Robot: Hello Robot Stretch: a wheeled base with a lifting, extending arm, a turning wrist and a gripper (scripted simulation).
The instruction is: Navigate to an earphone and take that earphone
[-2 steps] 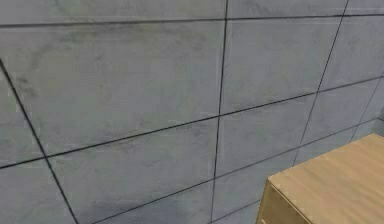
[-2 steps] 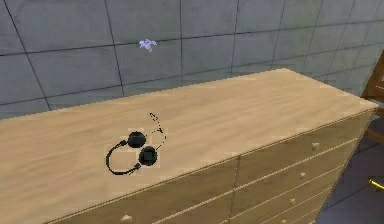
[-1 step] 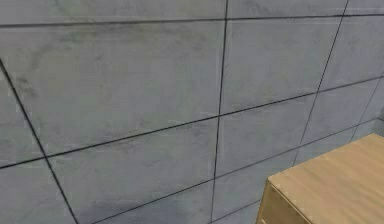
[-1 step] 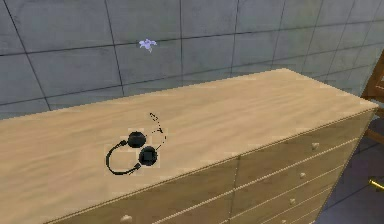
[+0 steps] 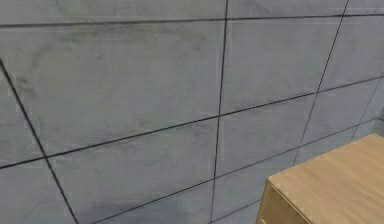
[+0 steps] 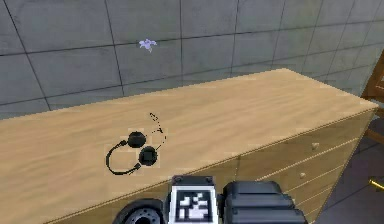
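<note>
A black earphone [image 6: 135, 153], two round pads joined by a thin band with a short cord, lies on the wooden top of a dresser [image 6: 250, 110] in the arm side view. At that view's bottom edge sit a white marked square [image 6: 195, 205] and the dark arm block [image 6: 262, 205]. Left of the square is the gripper's dark body [image 6: 140, 213]. Its far end is cut off by the frame, so I cannot tell whether it holds anything. The earphone lies just above the gripper in the picture.
The dresser has drawer fronts with small knobs [image 6: 312, 148] at the arm side view's right. Its corner [image 5: 330, 190] shows at the forward view's bottom right. A grey tiled wall rises ahead. A small purple thing [image 6: 148, 44] is on the wall beyond the dresser.
</note>
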